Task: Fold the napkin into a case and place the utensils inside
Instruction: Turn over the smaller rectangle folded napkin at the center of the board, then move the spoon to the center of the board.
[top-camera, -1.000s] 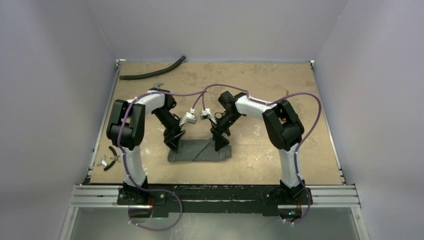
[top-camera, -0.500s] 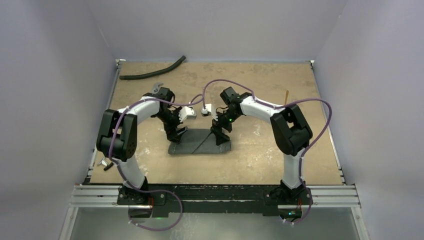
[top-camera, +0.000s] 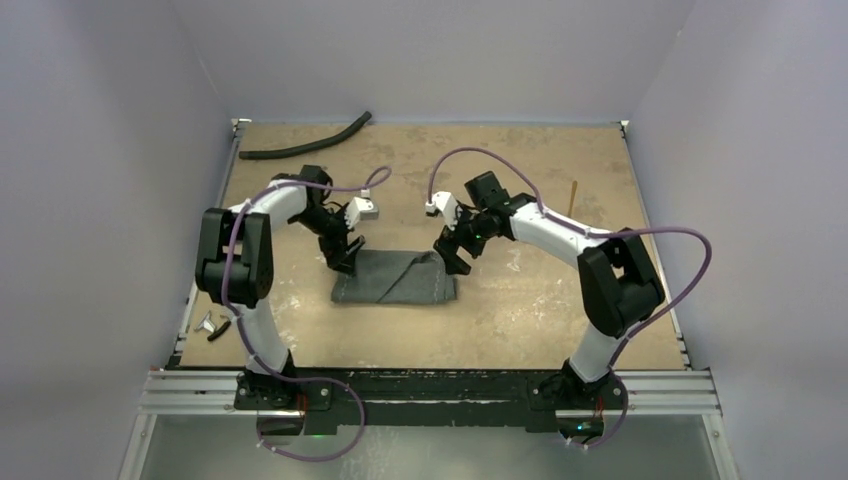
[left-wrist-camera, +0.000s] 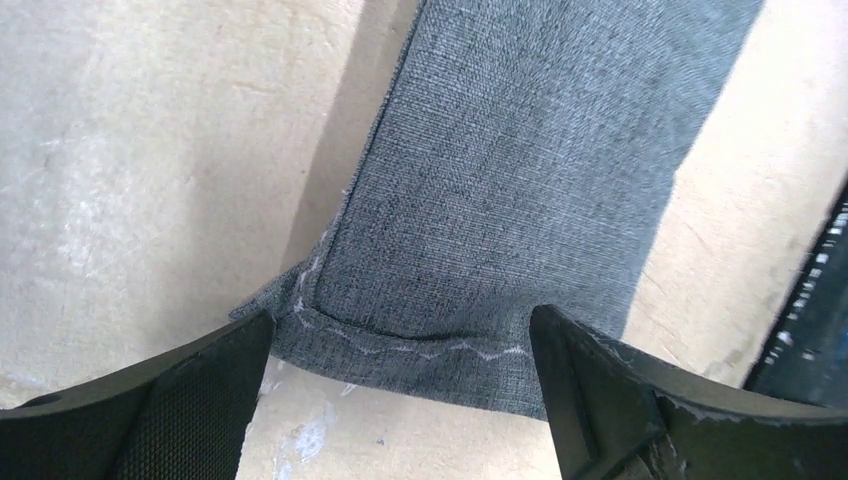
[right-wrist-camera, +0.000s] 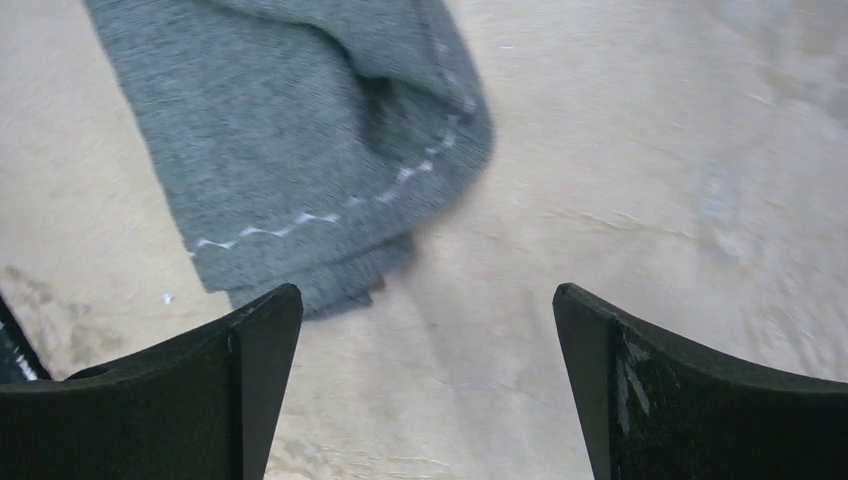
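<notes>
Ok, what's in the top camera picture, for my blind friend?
A folded grey napkin lies on the table, the open left gripper at one end, the open right gripper at the other. A black hose lies at the back.

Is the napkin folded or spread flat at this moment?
Folded. The napkin lies as a narrow strip, and both wrist views show a stitched hem doubled over another layer.

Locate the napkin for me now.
The napkin lies folded near the middle of the top view, its far corners close to the open left fingers and right fingers.
</notes>
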